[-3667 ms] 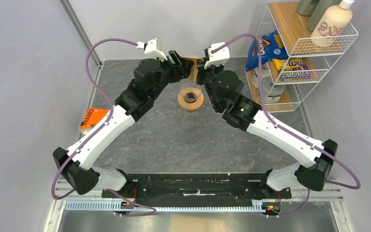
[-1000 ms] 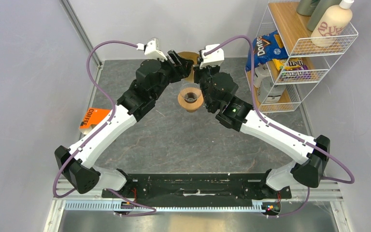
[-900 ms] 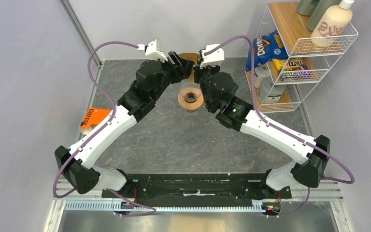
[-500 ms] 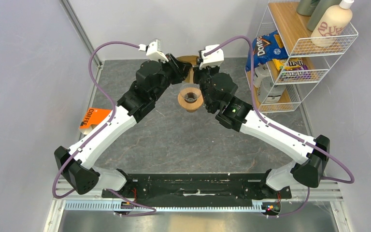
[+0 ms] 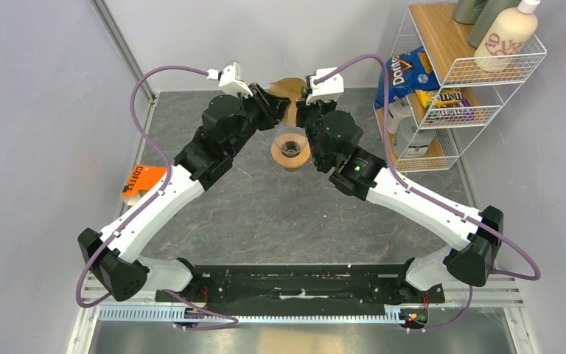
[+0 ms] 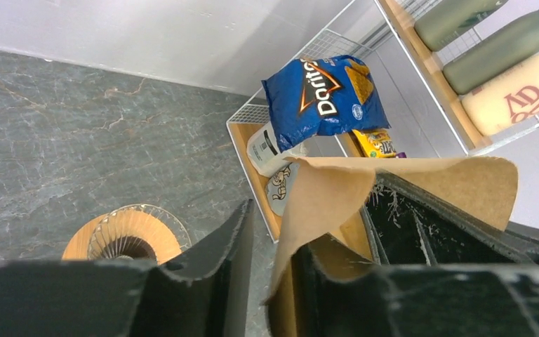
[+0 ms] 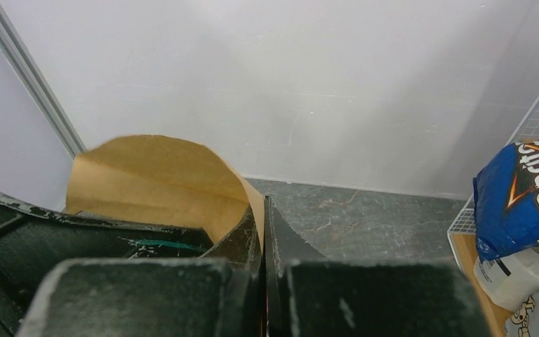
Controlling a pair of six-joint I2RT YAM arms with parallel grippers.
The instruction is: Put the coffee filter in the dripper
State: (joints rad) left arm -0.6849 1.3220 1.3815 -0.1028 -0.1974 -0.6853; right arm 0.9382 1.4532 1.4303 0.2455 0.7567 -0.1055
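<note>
Tan coffee filter (image 5: 289,89) (partly opened) aloft beyond upright dripper (image 5: 291,150).

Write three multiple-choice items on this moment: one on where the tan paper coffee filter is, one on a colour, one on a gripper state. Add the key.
1. Where is the tan-brown paper coffee filter relative to the clear ribbed glass dripper with its wooden ring?
A) inside it
B) held in the air beyond it
C) lying flat beside it

2. What colour is the flat packet marked COFFEE?
A) orange
B) green
C) white

3. What state is the right gripper in?
A) open, empty
B) shut on the coffee filter
C) shut on the dripper

Key:
1 B, the top view shows it held up past the dripper's far side.
2 A, plainly orange in the top view.
3 B, its wrist view shows paper pinched between closed fingers.
</note>
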